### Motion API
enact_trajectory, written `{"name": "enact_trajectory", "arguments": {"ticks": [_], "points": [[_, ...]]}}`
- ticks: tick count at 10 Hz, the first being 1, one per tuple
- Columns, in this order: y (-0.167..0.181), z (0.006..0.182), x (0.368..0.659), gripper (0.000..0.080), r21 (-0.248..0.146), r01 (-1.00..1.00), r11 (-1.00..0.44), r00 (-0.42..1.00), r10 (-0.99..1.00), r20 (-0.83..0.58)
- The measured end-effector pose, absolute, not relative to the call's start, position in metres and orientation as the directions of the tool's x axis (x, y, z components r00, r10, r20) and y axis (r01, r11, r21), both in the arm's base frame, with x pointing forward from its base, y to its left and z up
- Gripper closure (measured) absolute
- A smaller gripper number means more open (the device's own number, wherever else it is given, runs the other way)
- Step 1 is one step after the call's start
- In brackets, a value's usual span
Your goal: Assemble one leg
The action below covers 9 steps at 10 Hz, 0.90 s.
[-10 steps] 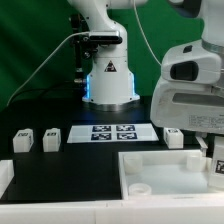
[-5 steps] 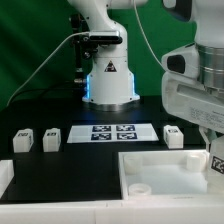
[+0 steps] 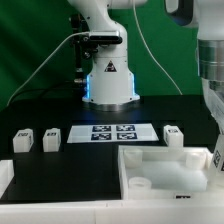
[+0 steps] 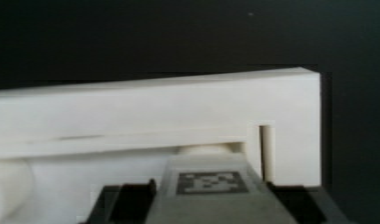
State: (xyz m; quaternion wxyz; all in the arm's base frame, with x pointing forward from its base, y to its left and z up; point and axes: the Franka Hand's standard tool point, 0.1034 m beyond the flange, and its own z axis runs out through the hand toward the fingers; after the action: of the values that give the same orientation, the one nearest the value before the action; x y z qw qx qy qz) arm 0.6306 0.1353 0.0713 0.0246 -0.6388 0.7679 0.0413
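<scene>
In the wrist view my gripper (image 4: 208, 208) is shut on a leg (image 4: 212, 186), a small white block whose black-and-white tag faces the camera. A dark finger (image 4: 126, 206) stands on each side of it. Beyond the held leg lies the large white walled tray-like piece (image 4: 169, 110), whose corner is near the leg. In the exterior view the arm (image 3: 211, 80) stands at the right edge over that piece (image 3: 150, 165), and the gripper itself is mostly out of frame. Three more legs rest on the table: two on the exterior view's left (image 3: 22, 140) (image 3: 52, 137) and one on its right (image 3: 173, 135).
The marker board (image 3: 110, 132) lies flat between the loose legs, in front of the robot base (image 3: 108, 80). A white piece (image 3: 5, 178) shows at the exterior view's lower left edge. A cable runs down to the left of the base.
The arm has turned the hand nearly in place. The hand is mostly out of the exterior view's frame, and the tagged leg it holds still shows at its right edge. The loose legs have not moved, but the tray-like piece has shifted a little.
</scene>
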Motion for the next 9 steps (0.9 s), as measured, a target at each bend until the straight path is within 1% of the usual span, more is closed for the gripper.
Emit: {"name": "enact_trajectory", "arguments": {"ticks": [2, 3, 4, 5, 6, 7, 8, 9], "points": [[0.136, 0.071, 0.631, 0.0495, 0.034, -0.985, 0.172, -0.174, -0.98, -0.093], [0.137, 0.071, 0.63, 0.0305, 0.034, -0.985, 0.166, -0.169, -0.981, -0.094], [0.137, 0.071, 0.63, 0.0305, 0.031, -0.991, 0.134, -0.136, -0.986, -0.096], [0.137, 0.071, 0.63, 0.0174, 0.027, -0.998, 0.052, -0.054, -0.994, -0.099], [0.133, 0.07, 0.627, 0.0157, 0.04, -0.999, -0.013, 0.009, -0.994, -0.109], [0.128, 0.072, 0.627, 0.0157, 0.027, -0.985, -0.17, 0.167, -0.98, -0.107], [0.125, 0.077, 0.627, 0.015, 0.009, -0.931, -0.366, 0.363, -0.925, -0.113], [0.122, 0.08, 0.627, 0.015, -0.007, -0.862, -0.507, 0.505, -0.856, -0.113]]}}
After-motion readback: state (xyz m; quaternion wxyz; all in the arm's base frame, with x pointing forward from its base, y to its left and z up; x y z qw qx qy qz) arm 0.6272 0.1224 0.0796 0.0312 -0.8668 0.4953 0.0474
